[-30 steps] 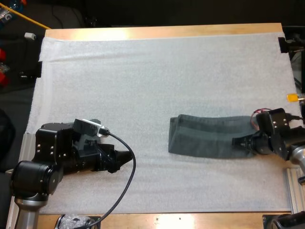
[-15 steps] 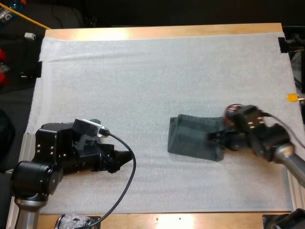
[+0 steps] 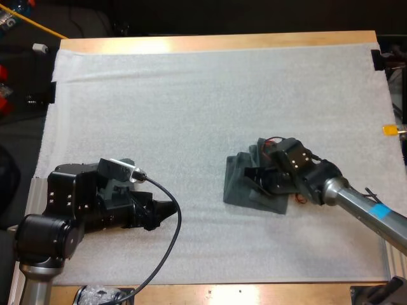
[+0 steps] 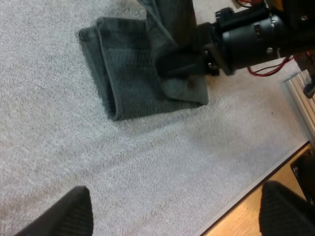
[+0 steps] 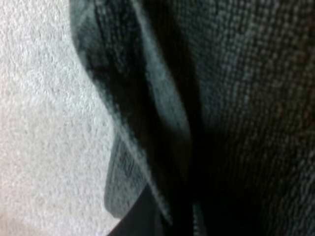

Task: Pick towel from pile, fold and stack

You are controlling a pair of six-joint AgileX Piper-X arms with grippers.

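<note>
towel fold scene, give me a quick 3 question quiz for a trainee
1. True or false: the left gripper is gripping the towel.
2. Where is the right gripper? A: at the towel, clamped on a raised fold. B: at the table's far edge. C: touching the left gripper.
3. Fill in: the left gripper is ___, clear of the towel.

Key: 1 false; 2 A; 3 open.
</note>
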